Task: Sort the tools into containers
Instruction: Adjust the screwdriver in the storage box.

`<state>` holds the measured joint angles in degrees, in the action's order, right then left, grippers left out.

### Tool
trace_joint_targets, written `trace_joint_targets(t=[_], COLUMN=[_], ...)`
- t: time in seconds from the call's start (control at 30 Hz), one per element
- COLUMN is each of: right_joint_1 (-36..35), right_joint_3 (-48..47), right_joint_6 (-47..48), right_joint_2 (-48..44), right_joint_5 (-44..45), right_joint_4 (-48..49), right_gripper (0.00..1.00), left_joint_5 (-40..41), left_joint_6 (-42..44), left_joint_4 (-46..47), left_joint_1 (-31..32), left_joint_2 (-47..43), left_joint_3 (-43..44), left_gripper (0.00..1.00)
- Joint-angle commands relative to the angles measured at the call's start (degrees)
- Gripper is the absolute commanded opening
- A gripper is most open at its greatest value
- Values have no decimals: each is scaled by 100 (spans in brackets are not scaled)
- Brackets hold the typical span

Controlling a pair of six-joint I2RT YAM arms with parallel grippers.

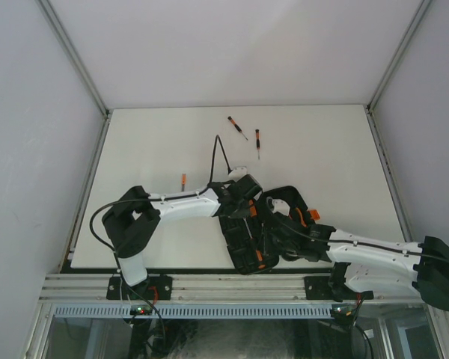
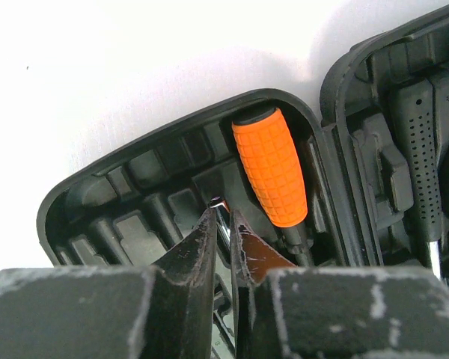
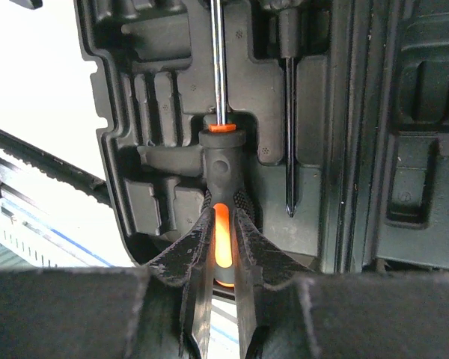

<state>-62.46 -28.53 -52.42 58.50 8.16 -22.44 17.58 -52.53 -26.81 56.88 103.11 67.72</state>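
right gripper (image 3: 223,217) shut, screwdriver (image 3: 223,161) lying at its 12 o'clock in one case (image 3: 314,217), left gripper (image 2: 223,213) showing unclear grip, two loose screwdrivers (image 1: 238,128) lying beyond

The white table (image 1: 337,149) has four things lying on it. Toward 12 o'clock from its middle lies a slanted screwdriver (image 1: 237,127), and a second screwdriver (image 1: 258,142) lies just right of it, near but apart. At about 9 o'clock sits a small orange bit (image 1: 183,179) (too small to name). At 6 o'clock, by the near edge, a black tool case (image 1: 242,250) lies open.
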Motion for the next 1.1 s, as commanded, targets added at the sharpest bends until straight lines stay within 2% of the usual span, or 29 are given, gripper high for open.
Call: trace_joint_targets(t=[0.0, 0.2, 0.5, 0.8, 0.9, 1.07], right_joint_1=[-65, -65, -56, -58, -56, -47], right_joint_3=[5, 1, -132, -346, -412, -443], right_joint_6=[71, -90, -398, -513, -523, -606], right_joint_2=[183, 445, 715, 1266, 1481, 1864], right_joint_5=[-136, -26, 112, 85, 93, 86], right_joint_4=[356, 243, -478, -884, -1034, -1256], right_gripper=[14, 14, 13, 14, 11, 3], left_joint_5=[-45, -88, -264, -532, -542, -731], left_joint_6=[-58, -5, -17, -99, -115, -194], left_joint_4=[104, 100, 225, 361, 369, 425], left_joint_1=[7, 3, 7, 7, 12, 15], left_joint_2=[68, 70, 35, 183, 183, 310], left_joint_3=[229, 273, 111, -83, -157, -260], left_gripper=[14, 14, 13, 4, 0, 0])
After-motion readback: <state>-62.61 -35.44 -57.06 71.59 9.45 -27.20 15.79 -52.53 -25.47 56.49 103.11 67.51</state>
